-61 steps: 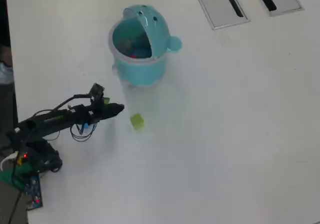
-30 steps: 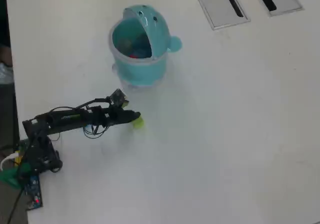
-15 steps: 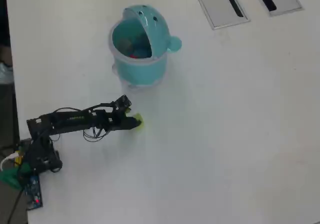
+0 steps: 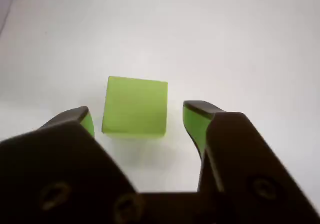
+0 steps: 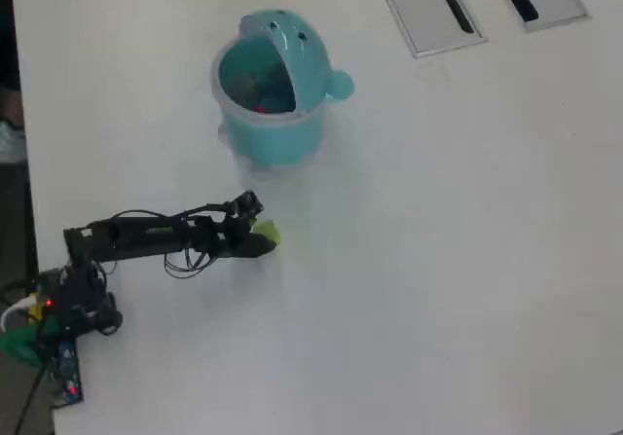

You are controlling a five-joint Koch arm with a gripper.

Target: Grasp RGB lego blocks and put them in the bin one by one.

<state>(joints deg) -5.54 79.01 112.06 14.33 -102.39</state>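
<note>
Left to right in the overhead view: the arm reaches from the bench's (image 5: 467,260) left edge, its end effector (image 5: 261,242) at the yellow-green block (image 5: 267,231), which lies left of the bench's centre. The wrist view shows the end effector (image 4: 136,120) spread, one green-padded jaw either side of the block (image 4: 135,106), neither visibly touching it. Step in hand: the grasp. Next: press the jaws together, lift, and carry the block to the bin (image 5: 273,90), which stands lid-open nearer the far edge.
</note>
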